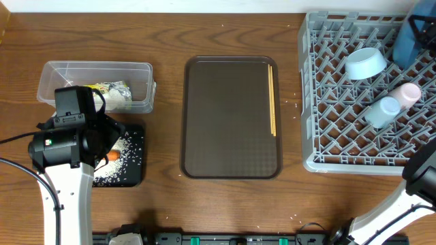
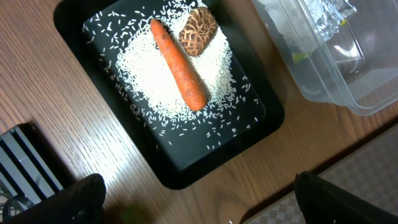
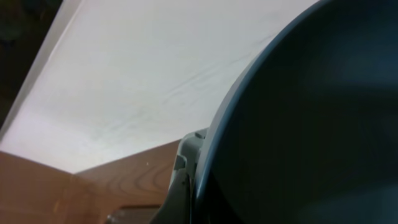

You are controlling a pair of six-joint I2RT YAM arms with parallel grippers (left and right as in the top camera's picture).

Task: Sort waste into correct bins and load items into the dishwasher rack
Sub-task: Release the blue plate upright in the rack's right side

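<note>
The orange carrot [image 2: 179, 65], the brown food lump [image 2: 198, 31] and white rice grains [image 2: 155, 81] lie in the black tray [image 2: 186, 177]. My left gripper [image 2: 205, 208] hangs open above the table just off that tray's corner, nothing between its fingers. The clear tub [image 1: 95, 68] holds the crumpled wrapper [image 1: 109, 92]. In the grey rack [image 1: 340, 136] sit the light blue bowl [image 1: 365, 62], the light blue cup [image 1: 381, 111] and the pale pink cup [image 1: 407, 94]. The dark blue dish [image 1: 407, 41] stands on edge at the rack's far right corner, and my right gripper [image 3: 199, 186] is shut on its rim. The chopsticks [image 1: 272, 99] lie on the brown serving tray.
The brown serving tray [image 1: 228, 119] occupies the table's middle, between the bins and the rack. My left arm [image 1: 68, 136] covers part of the black tray from above. The right arm [image 1: 421, 173] rises along the rack's near right corner. A few rice grains dot the wood near the rack.
</note>
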